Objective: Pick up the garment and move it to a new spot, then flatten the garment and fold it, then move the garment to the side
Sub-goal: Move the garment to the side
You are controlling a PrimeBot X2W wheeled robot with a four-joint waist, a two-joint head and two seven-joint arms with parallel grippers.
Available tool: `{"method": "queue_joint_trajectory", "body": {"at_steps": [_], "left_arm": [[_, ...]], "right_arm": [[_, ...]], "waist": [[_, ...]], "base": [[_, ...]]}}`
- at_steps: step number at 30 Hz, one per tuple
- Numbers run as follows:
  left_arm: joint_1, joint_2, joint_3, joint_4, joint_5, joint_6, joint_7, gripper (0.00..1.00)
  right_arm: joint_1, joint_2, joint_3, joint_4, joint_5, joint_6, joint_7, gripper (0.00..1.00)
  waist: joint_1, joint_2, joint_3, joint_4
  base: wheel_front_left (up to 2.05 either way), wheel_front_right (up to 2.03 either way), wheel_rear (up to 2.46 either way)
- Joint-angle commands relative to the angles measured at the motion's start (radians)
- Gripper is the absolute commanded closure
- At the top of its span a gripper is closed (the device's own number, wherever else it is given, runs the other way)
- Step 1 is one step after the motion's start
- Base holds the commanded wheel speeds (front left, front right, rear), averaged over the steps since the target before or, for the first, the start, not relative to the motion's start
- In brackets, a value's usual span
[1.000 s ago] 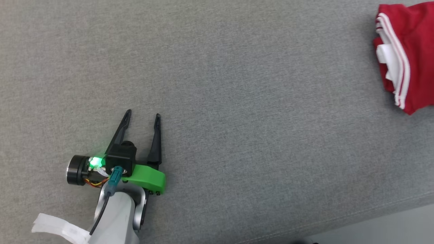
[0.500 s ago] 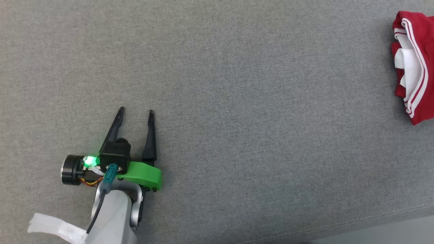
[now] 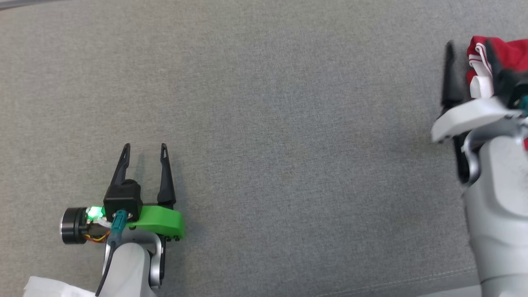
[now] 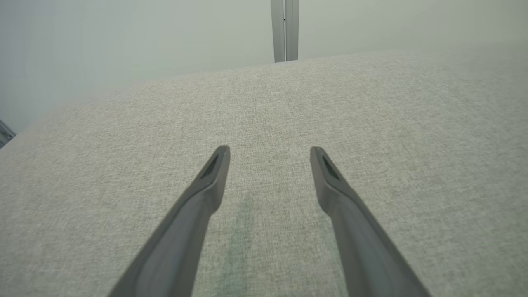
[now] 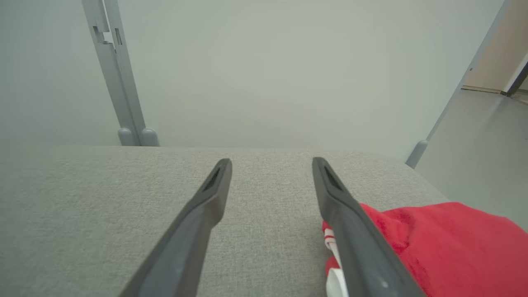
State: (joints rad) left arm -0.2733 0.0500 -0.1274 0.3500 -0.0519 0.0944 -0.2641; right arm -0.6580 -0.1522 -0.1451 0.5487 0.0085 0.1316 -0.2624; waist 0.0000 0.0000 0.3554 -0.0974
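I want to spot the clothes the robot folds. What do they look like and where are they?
Look across the big grey fabric surface to its right side. There lies a bunched garment, just beside the right gripper. It is bright red with white stripes, the only colourful cloth on the grey.

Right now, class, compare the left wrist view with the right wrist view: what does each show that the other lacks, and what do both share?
Left wrist view: the left hand, fingers spread. Right wrist view: the right hand, also spread, a red garment with white stripes partly behind one finger, a slanted grey pole and some floor. Shared: the grey woven fabric surface, a pale wall, and an upright grey metal post in each; whether it is one post, I cannot tell.
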Motion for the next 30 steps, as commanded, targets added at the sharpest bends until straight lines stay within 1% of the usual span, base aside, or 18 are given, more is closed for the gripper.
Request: {"method": "queue_joint_trajectory", "body": {"at_steps": [1,6,14,20,23,30], "left_arm": [[0.018,0.004,0.008,-0.003,-0.005,0.007,0.001,0.0],[0.042,0.003,0.022,0.009,-0.019,0.018,0.001,0.0],[0.085,0.002,0.035,0.019,-0.044,0.025,0.001,0.0],[0.119,0.002,0.042,0.023,-0.059,0.007,0.001,0.0],[0.134,0.002,0.045,0.026,-0.067,0.002,0.001,0.0],[0.172,0.002,0.056,0.03,-0.097,-0.026,0.001,0.0]], "right_arm": [[0.032,0.011,0.011,-0.018,0.022,-0.002,-0.002,0.0],[0.149,0.055,0.069,-0.037,0.058,-0.002,-0.003,0.0],[0.275,0.092,0.089,-0.061,0.098,-0.002,-0.003,0.0],[0.324,0.099,0.096,-0.064,0.112,-0.002,-0.003,0.0],[0.345,0.101,0.115,-0.061,0.139,-0.002,-0.003,0.0],[0.38,0.1,0.147,-0.054,0.176,-0.002,-0.003,0.0]], "waist": [[0.0,0.0,-0.034,0.021],[0.0,0.0,-0.082,0.048],[0.0,0.0,-0.166,0.085],[0.0,0.0,-0.233,0.101],[0.0,0.0,-0.266,0.107],[0.0,0.0,-0.322,0.109]], "base": [[0.0,0.0,0.0],[0.0,0.0,0.0],[0.0,0.0,0.0],[0.0,0.0,0.0],[0.0,0.0,0.0],[0.0,0.0,0.0]]}}
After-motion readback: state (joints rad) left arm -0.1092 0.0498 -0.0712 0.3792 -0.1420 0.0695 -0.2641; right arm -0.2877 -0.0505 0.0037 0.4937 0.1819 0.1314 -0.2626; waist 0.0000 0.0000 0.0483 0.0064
